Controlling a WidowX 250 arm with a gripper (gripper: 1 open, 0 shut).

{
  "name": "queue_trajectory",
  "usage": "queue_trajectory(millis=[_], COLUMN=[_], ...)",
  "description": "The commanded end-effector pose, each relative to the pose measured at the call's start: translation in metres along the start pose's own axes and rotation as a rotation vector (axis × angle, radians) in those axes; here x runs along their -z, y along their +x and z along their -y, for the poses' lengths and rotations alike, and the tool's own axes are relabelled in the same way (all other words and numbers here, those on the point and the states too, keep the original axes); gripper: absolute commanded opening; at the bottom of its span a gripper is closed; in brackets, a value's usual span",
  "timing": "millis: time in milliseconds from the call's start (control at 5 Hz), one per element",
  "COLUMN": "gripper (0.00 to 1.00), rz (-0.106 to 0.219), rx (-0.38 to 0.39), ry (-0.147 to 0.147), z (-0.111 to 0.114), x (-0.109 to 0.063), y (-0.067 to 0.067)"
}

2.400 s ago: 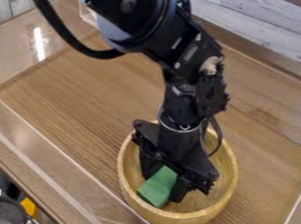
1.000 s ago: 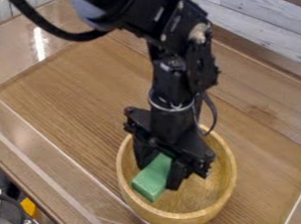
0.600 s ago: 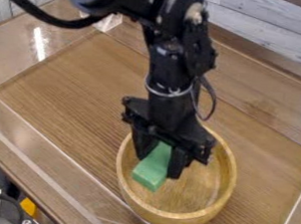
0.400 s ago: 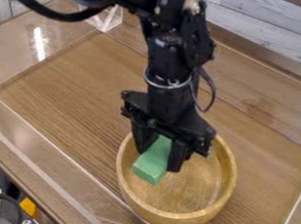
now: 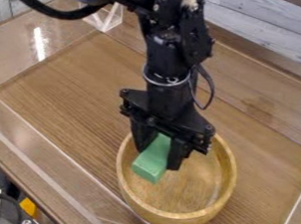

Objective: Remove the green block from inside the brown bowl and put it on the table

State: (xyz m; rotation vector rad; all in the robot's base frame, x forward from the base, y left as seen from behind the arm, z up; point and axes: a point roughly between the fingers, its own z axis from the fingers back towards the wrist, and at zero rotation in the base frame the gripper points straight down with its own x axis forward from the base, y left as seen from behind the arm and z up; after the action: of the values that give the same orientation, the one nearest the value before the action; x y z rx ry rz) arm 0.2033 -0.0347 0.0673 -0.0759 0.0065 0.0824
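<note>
The green block hangs between the fingers of my black gripper, which is shut on it. It is lifted over the left inner part of the brown bowl, its lower end still below the rim line as seen from here. The bowl is a round light-wood dish standing at the front of the wood-grain table. My arm comes down from the upper left, and the gripper points straight down.
Clear acrylic walls run along the table's front-left edge and the far right side. A bright glare spot lies on the clear acrylic wall at the left. Bare tabletop stretches left of and behind the bowl.
The gripper has risen and shifted slightly left with the green block, lifting it off the bowl's floor. The bowl has stayed in place.
</note>
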Motion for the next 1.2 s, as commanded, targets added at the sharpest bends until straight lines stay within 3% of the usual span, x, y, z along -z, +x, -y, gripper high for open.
queue_trajectory(millis=[0,600,1000], gripper=[0.0,0.0,0.0], rz=[0.063,0.102,0.121], rx=[-0.014,-0.046,-0.074], ry=[-0.008,0.021,0.054], z=[-0.001,-0.028,-0.049], x=[-0.012,-0.028,-0.021], y=[0.013,0.026,0.034])
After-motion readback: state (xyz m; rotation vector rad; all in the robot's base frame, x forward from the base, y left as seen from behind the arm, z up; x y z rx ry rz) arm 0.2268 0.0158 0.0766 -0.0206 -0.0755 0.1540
